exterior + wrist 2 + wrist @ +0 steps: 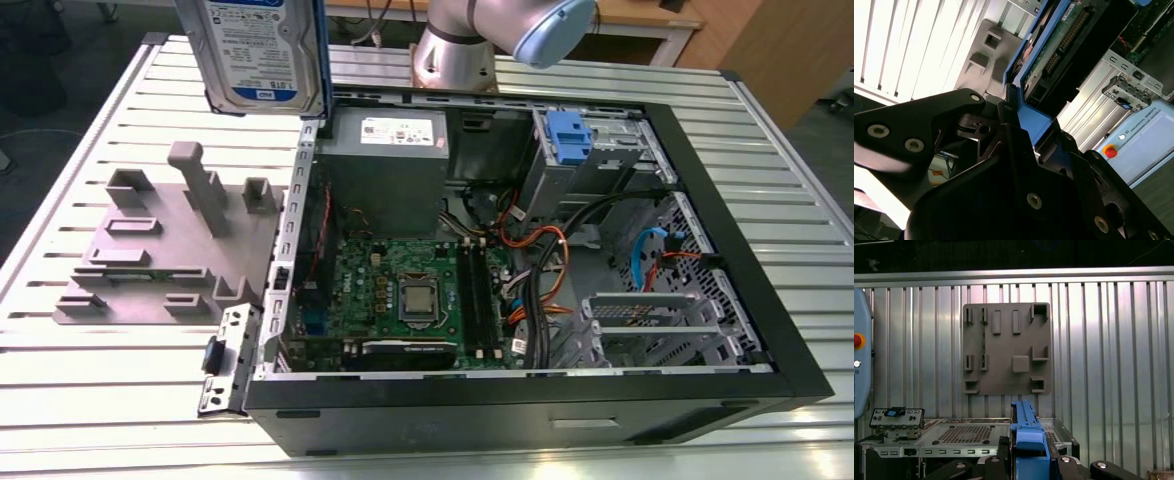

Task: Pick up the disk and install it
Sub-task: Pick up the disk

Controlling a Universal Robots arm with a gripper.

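The disk (260, 50), a silver drive with a white-and-blue label, hangs upright high above the table at the exterior view's upper left, over the back left corner of the open computer case (534, 250). In the second wrist view my gripper (1021, 132) is shut on the disk's blue side frame (1031, 117), and the drive's green circuit board (1054, 45) points away from it. In the first wrist view the blue frame (1026, 427) stands edge-on between the black fingers (1061, 460).
A grey fixture plate (160, 250) with upright pegs lies on the slatted metal table left of the case. Inside the case are a grey power supply (387, 140), a blue bracket (567, 135) in the drive bay, the motherboard and cables. The arm's base (467, 40) stands behind.
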